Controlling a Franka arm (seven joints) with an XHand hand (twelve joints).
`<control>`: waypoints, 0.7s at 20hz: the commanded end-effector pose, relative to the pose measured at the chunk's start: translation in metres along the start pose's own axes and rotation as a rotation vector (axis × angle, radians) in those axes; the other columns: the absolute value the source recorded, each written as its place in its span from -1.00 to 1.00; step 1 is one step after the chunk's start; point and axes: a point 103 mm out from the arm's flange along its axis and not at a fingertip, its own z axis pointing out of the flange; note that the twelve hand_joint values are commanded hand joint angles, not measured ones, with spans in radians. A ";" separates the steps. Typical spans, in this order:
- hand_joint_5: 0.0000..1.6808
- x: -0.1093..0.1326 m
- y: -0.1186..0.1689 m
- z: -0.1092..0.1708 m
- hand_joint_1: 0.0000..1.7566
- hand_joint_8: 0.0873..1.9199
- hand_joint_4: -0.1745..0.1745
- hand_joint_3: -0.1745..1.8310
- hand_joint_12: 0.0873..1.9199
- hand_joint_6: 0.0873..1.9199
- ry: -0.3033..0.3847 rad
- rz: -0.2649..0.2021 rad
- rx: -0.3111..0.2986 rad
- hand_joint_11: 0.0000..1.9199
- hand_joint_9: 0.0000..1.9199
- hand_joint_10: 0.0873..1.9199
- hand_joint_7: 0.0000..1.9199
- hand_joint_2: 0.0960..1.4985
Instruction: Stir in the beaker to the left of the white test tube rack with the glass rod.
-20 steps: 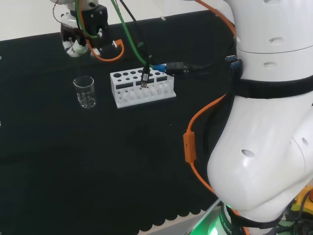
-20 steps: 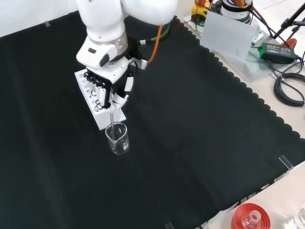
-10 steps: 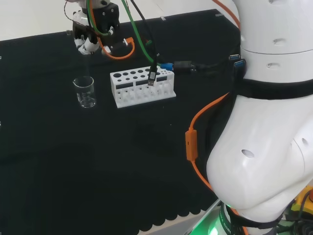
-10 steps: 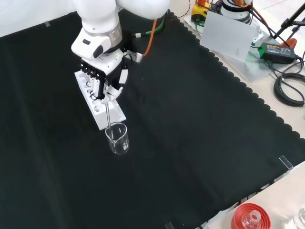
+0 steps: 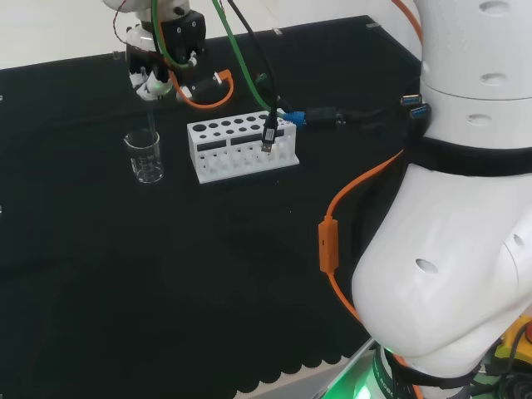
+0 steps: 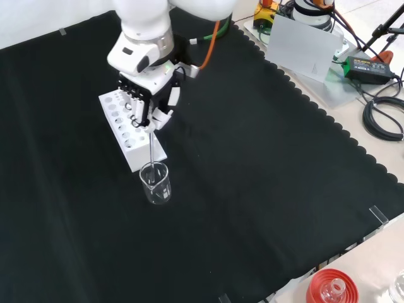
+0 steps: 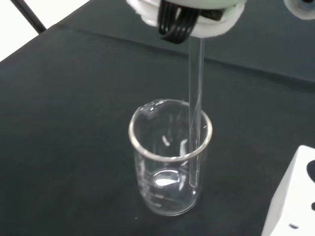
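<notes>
Since the earlier frame the hand (image 6: 148,104) sits a little farther right and higher in the front view, and the glass rod (image 6: 151,151) hangs from it at a new slant, lower end inside the beaker (image 6: 155,183). Hand: black and white, fingers curled round the rod's upper end, above the near end of the rack in the front view. Glass rod: thin, straight, clear, near upright; in the wrist view the rod (image 7: 196,113) passes close inside the rim and ends just short of the base. Beaker: clear, cylindrical, with a rolled rim, a small pouring lip and faint printed marks on the wall; whether it holds liquid cannot be told. In the head view the beaker (image 5: 145,156) stands upright just left of the white test tube rack (image 5: 241,148). Rack: white, blocky, oblong, top pierced by rows of round holes. Black cloth (image 6: 265,177): matt, with a scalloped edge.
</notes>
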 end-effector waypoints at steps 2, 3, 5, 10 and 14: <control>0.26 0.037 -0.007 0.004 0.50 -0.25 -1.00 -0.31 -0.49 -0.28 -0.006 -0.016 -0.003 0.70 0.93 -0.94 0.37 -0.04; 0.26 0.042 -0.006 0.007 0.50 -0.25 -1.00 -0.31 -0.49 -0.28 -0.004 -0.018 -0.001 0.70 0.93 -0.94 0.37 -0.04; 0.26 0.051 -0.002 0.012 0.50 -0.25 -1.00 -0.31 -0.49 -0.28 -0.006 -0.029 0.004 0.70 0.93 -0.94 0.37 -0.04; 0.26 0.062 0.012 0.022 0.50 -0.25 -1.00 -0.31 -0.49 -0.28 0.003 -0.058 0.011 0.70 0.93 -0.94 0.37 -0.04; 0.26 0.053 0.021 0.028 0.50 -0.26 -1.00 -0.31 -0.49 -0.28 0.009 -0.062 0.022 0.70 0.93 -0.94 0.37 -0.04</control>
